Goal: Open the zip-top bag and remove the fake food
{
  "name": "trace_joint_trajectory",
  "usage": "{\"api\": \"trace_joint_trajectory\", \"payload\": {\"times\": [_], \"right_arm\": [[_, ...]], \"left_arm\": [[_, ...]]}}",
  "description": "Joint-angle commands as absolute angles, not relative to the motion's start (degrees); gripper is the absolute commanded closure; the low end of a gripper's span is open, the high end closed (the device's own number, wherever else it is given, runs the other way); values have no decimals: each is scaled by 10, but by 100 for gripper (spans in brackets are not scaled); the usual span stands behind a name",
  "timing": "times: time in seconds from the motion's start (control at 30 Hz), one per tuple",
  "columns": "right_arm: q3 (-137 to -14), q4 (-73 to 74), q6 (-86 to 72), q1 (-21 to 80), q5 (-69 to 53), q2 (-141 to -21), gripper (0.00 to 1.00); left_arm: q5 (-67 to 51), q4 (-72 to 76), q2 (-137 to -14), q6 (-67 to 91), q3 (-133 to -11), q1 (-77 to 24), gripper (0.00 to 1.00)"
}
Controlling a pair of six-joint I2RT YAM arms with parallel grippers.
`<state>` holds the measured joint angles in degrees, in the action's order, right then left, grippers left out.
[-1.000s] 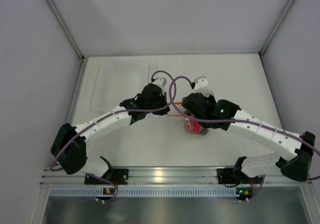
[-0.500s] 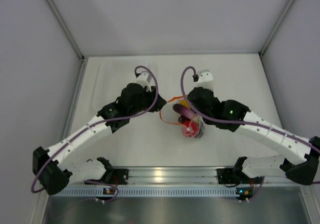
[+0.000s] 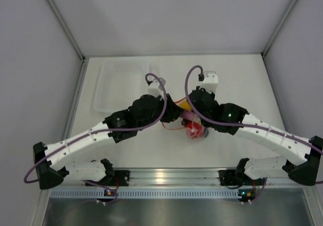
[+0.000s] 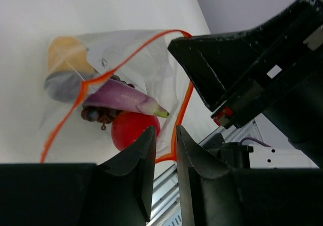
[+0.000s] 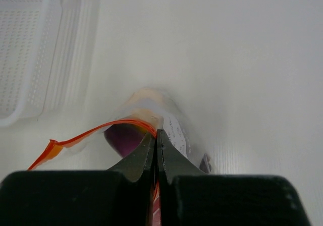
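Our right pincer (image 5: 157, 137) is shut tight on the orange zipper strip (image 5: 91, 133) of the zip-top bag (image 5: 174, 127). Its two fingers meet with only thin plastic between them. Our left pincer (image 4: 165, 131) is narrow but not shut. We see a thin gap between its fingers, and the other side of the bag's mouth hangs right in that gap. We think it is about to pinch there.

The bag sits in the middle of the table (image 3: 242, 79), between our two arms. Its mouth is partly open, like a loop. Inside is the fake food (image 3: 193, 131): a red tomato (image 4: 133, 129), a purple eggplant (image 4: 126, 97), dark grapes (image 4: 96, 115), a yellow lemon (image 4: 65, 52) and a dark piece (image 4: 60, 85) we cannot name.

The bag looks thin, soft and crinkly. We think it is light and will bend and slide. The zipper strip is the thickest part, so that is the best place to hold. With one pincer on each side, we can pull the mouth wide. The clear part may slip or stretch if we grab it. The food looks hard and round, so it may roll once it is out.

Our two pincers are very close. The black body of the right arm (image 4: 252, 59) is just beside the left pincer, so they could bump. The clear tray (image 3: 121, 79) is at the far left, well apart from the bag. Bare table shows to the right of the bag, so there is room to pull that way.
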<state>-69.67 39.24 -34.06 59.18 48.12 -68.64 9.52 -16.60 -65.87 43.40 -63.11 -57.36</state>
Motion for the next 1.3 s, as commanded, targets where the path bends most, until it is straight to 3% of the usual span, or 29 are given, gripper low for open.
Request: {"api": "trace_joint_trajectory", "payload": {"times": [0.0, 0.23, 0.47, 0.57, 0.67, 0.83, 1.2, 1.27], "right_arm": [[-697, 338, -374, 603, 544, -678, 100], [-645, 309, -400, 608, 574, -640, 100], [-577, 286, -415, 615, 595, -569, 100], [-562, 299, -424, 615, 599, -554, 100], [-544, 304, -425, 616, 595, -540, 100], [-507, 300, -442, 615, 570, -518, 100], [-433, 272, -454, 616, 547, -426, 100], [-431, 281, -456, 615, 552, -416, 100]], "left_arm": [[211, -152, -677, 533, -653, -620, 73], [272, -147, -738, 642, -636, -629, 66], [254, -145, -834, 686, -669, -628, 52], [244, -145, -869, 698, -681, -627, 52], [241, -137, -900, 708, -686, -627, 42], [215, -112, -943, 709, -707, -622, 33], [180, -92, -1027, 706, -758, -623, 26], [181, -92, -1036, 708, -756, -624, 34]]}}
